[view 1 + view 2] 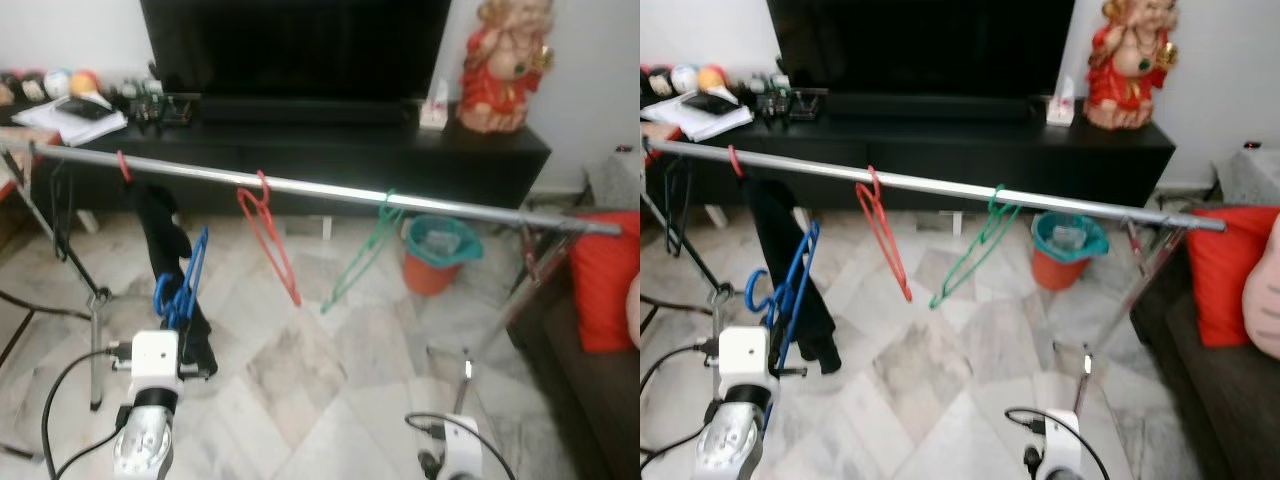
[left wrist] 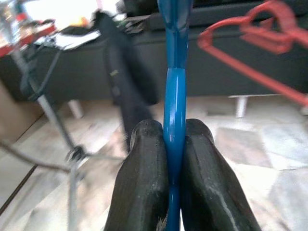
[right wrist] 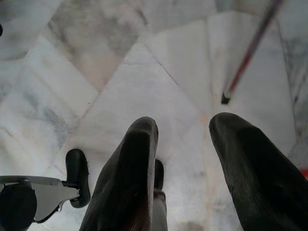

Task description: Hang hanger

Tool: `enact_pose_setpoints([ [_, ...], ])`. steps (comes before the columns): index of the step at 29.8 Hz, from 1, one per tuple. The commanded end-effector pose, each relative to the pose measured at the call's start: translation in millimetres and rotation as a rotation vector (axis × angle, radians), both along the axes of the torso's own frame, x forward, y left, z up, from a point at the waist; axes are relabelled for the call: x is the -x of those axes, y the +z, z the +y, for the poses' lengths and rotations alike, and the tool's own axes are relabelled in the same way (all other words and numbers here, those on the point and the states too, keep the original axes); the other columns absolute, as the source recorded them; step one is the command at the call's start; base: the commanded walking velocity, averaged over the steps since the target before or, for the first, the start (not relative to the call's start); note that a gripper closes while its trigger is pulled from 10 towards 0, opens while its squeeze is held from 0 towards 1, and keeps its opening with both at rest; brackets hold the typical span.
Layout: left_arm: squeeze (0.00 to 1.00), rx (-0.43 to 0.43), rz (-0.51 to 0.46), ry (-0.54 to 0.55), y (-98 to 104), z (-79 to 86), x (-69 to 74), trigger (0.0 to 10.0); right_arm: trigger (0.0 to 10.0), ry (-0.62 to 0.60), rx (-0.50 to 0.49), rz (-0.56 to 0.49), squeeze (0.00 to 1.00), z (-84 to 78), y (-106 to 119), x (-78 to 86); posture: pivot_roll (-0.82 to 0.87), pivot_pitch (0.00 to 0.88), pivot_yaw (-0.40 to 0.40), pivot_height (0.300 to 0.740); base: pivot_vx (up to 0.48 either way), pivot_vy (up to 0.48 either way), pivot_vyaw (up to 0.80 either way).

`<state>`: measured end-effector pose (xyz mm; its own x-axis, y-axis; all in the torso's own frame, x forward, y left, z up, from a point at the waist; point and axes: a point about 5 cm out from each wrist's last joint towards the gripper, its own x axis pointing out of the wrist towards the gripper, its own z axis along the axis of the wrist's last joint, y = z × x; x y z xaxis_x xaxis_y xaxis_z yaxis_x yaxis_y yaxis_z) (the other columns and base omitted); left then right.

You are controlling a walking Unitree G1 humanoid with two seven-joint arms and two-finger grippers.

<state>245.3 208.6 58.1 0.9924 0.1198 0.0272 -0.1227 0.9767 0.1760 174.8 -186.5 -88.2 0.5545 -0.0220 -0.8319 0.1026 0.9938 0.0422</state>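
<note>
Three hangers (blue point(image 1: 183, 283), red point(image 1: 268, 240), green point(image 1: 362, 255)), seemingly one rail point(image 1: 420, 200).

You see a silver rail point(image 1: 330, 190) that crosses the room on thin legs, over a marble floor point(image 1: 300, 380). On the rail hang a red hanger point(image 1: 268, 240), a green hanger point(image 1: 362, 255) and a dark garment point(image 1: 165, 240). An orange bucket point(image 1: 437, 255) stands on the floor behind.

My two head eyes look forward and down at the same rail point(image 1: 330, 190) and TV stand point(image 1: 970, 140) from mid-room, my left wrist camera sits close behind its fingers point(image 2: 144, 178) facing that rail, my right wrist camera faces the floor point(image 3: 159, 82).
</note>
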Motion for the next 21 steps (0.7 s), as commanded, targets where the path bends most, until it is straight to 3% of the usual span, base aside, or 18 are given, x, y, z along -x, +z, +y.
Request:
enact_pose_setpoints([
  [1, 0.0, 0.011, -0.003, 0.009, 2.6, 1.4, -1.0, 10.0, 10.0, 0.005, 0.0, -0.014, 0.0, 1.4, 1.7, -3.9, 0.04, 0.0, -0.047, 0.74, 0.292, 0.0, 0.52],
  [21, 0.0, 0.015, 0.003, 0.002, 6.0, -0.4, -4.8, 10.0, 10.0, -0.013, -0.006, -0.012, 0.0, 1.4, 1.8, -4.4, 0.04, 0.0, -0.052, 0.74, 0.304, 0.0, 0.0],
])
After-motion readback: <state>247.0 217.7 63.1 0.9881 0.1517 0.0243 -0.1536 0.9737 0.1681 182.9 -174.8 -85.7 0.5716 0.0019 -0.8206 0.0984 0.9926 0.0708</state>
